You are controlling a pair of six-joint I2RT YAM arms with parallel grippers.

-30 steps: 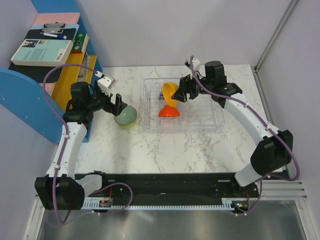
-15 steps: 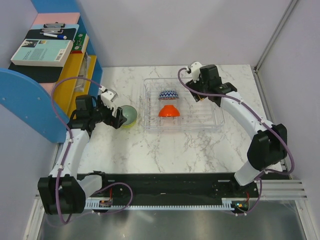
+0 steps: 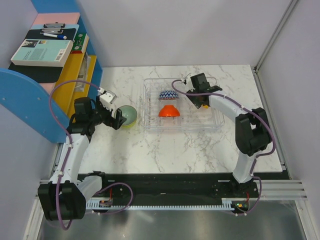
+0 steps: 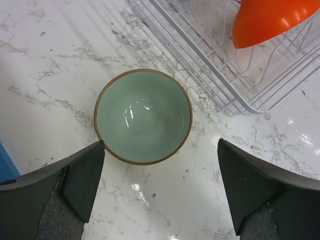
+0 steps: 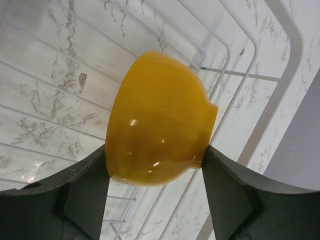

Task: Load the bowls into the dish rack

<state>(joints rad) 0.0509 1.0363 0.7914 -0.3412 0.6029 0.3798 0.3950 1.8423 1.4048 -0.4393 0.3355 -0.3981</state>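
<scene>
A pale mint green bowl [image 4: 143,116] stands upright on the marble table, left of the dish rack [image 3: 210,117]. My left gripper [image 4: 160,145] is open, its fingertips either side of the bowl's near rim and not touching it. In the top view this left gripper [image 3: 117,116] is right next to the mint bowl [image 3: 127,115]. My right gripper [image 5: 156,150] is shut on a yellow-orange bowl [image 5: 157,120], held on its side low over the dish rack's [image 5: 240,75] wires. A zigzag bowl [image 3: 170,95] and a red-orange bowl [image 3: 169,111] sit upside down in the rack.
A blue shelf unit [image 3: 30,100] with books [image 3: 42,50] and a yellow bin stands at the left, close behind the left arm. Grey walls close off the back and the right side. The red-orange bowl [image 4: 270,20] shows in the rack's left half.
My right arm has carried the yellow-orange bowl from over the rack's middle to its right part and lowered it. The left gripper has shifted a little towards me beside the mint bowl.
</scene>
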